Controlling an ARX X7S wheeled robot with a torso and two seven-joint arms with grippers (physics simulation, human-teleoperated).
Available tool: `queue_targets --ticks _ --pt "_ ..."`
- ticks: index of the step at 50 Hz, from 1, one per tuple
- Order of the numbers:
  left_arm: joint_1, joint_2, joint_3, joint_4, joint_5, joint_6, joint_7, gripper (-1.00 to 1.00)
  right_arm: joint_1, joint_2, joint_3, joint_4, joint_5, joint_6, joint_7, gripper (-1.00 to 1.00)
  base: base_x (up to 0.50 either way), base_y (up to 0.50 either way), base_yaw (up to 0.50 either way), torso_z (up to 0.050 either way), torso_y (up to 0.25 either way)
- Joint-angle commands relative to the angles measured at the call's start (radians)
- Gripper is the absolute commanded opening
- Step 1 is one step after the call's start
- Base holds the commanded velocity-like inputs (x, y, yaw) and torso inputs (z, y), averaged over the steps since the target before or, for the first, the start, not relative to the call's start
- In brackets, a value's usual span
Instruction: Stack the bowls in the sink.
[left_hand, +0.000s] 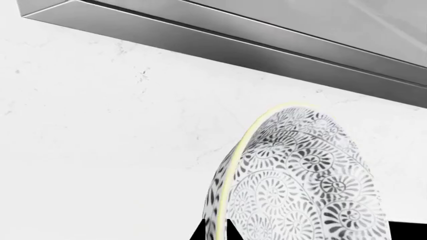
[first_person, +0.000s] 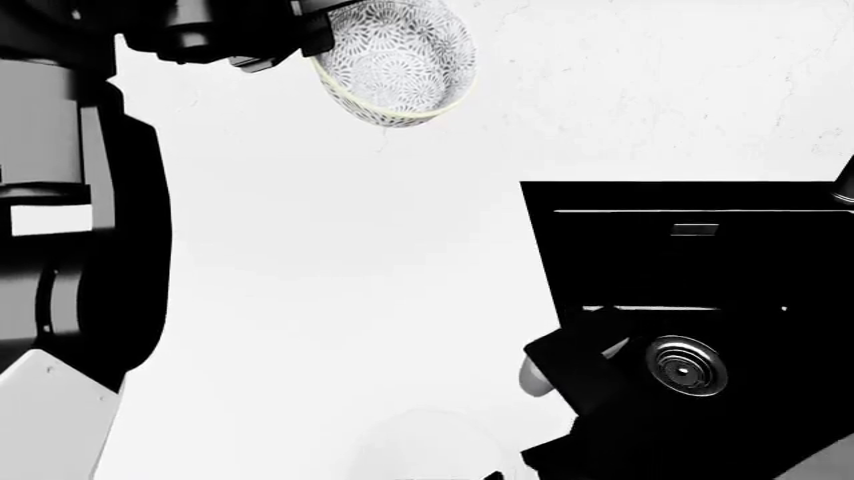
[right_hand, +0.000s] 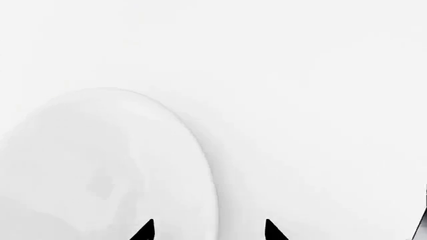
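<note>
Closest to the robot, at the near edge of the white countertop (first_person: 334, 300), sits the plain white bowl (first_person: 427, 445), so pale against the stone that its outline barely shows. The right gripper (right_hand: 208, 231) hovers right over it, its two dark fingertips (right_hand: 143, 231) spread apart and straddling the bowl's rim, one tip inside and one outside (whether they actually touch the rim I cannot tell). To the right lies the black sink (first_person: 561, 250), its round steel drain (first_person: 686, 364) gleaming at the bottom, with the dark bulk of the right arm (first_person: 587, 370) leaning across the basin's near left corner and hiding part of it. Neither bowl is in the basin. Farther back and to the left, the left gripper (first_person: 314, 40) holds the patterned bowl (first_person: 395, 62) up off the counter, clamped on its pale rim, the bowl tipped so its floral inside faces the head camera. The left arm's black links crowd the left side. Beyond that bowl, the left wrist camera shows a brushed metal ledge (left_hand: 233, 40) along the white wall.
</note>
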Motion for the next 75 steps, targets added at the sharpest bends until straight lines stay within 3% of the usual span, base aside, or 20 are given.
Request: queue_targets --ticks 1,17,35,45,62,75 --pt "0.007 -0.006 -0.008 0.035 -0.024 -0.003 -0.009 -1.00 -0.063 -0.014 -0.020 0.067 -0.092 0.004 -0.048 -1.00 0.00 0.00 0.00 0.000 0.000" --pt "0.013 -0.013 -0.003 0.054 -0.043 -0.002 -0.015 -1.00 -0.095 0.019 0.013 0.064 -0.205 -0.040 -0.065 -1.00 0.00 0.00 0.00 0.000 0.000" --pt "0.038 -0.035 -0.043 0.155 -0.088 -0.038 -0.074 -1.00 -0.286 0.329 0.234 -0.185 -0.252 -0.439 -0.230 -1.00 0.00 0.00 0.00 0.000 0.000" --pt "0.056 -0.039 -0.062 0.206 -0.110 -0.059 -0.110 -1.00 -0.353 0.497 0.284 -0.245 -0.249 -0.603 -0.319 -1.00 0.00 0.00 0.00 0.000 0.000" --pt "0.073 -0.047 -0.065 0.231 -0.132 -0.059 -0.129 -1.00 -0.400 0.641 0.300 -0.286 -0.242 -0.818 -0.483 -1.00 0.00 0.00 0.00 0.000 0.000" --pt "0.078 -0.034 -0.077 0.281 -0.174 -0.102 -0.155 -1.00 -0.359 0.651 0.350 -0.272 -0.258 -0.866 -0.406 -1.00 -0.12 0.00 0.00 0.000 0.000"
